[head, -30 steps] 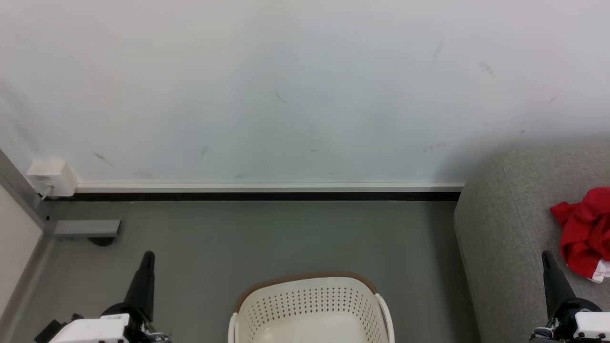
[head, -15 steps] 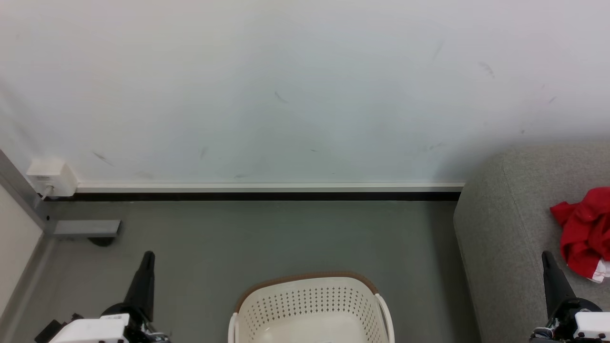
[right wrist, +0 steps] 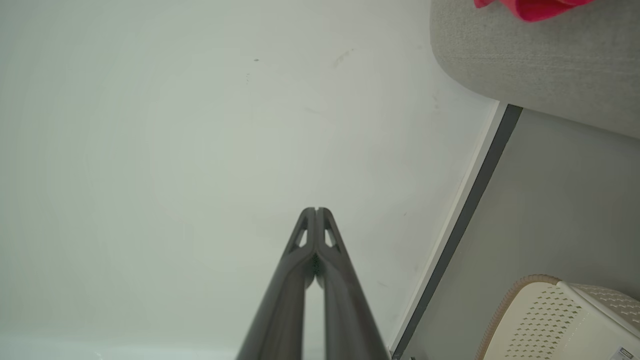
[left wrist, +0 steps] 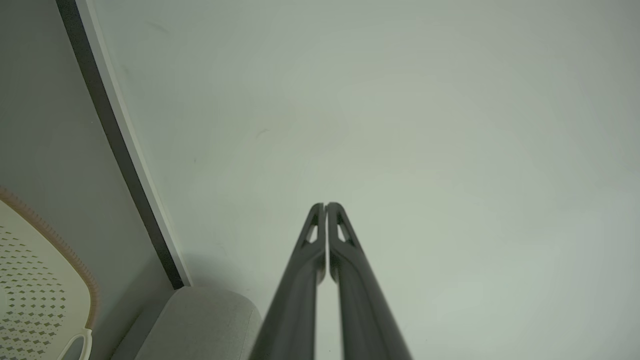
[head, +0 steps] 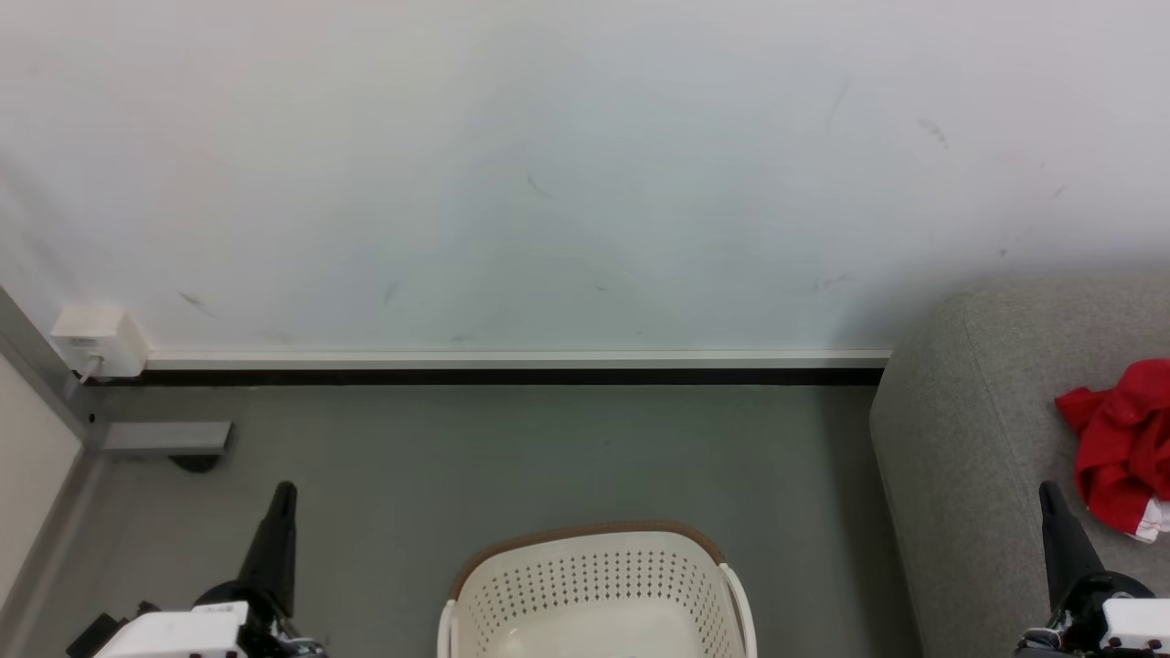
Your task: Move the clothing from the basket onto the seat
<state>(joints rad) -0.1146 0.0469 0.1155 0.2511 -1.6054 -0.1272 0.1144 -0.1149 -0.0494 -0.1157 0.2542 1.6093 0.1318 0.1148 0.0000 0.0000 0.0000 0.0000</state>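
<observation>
In the head view the clothing [head: 1120,448] is seen as one crumpled red heap lying on the seat [head: 960,457], at the far right of the picture and partly cut by its edge. A white striped border is shown at the near end of the heap. In the right wrist view just a small red edge of it is seen, at the top, on the grey cushion. The heap is longer from far to near than from side to side, and one red corner points to the left, toward the rounded end of the seat.

The basket [head: 594,576] stands on the grey floor [head: 503,457], just beside the seat and apart from the wall [head: 548,183]. A small label [right wrist: 622,352] on its outside is given by the right wrist view, and its brown rim and one white handle by the left wrist view.

The left hand [head: 285,491] is held over the floor to the left of the basket, and the right hand [head: 1047,489] is seen in front of the seat, near the clothing but apart from it. Both hands point forward at the wall. In each wrist view the two fingers are pressed together at the tips, and nothing is held.
</observation>
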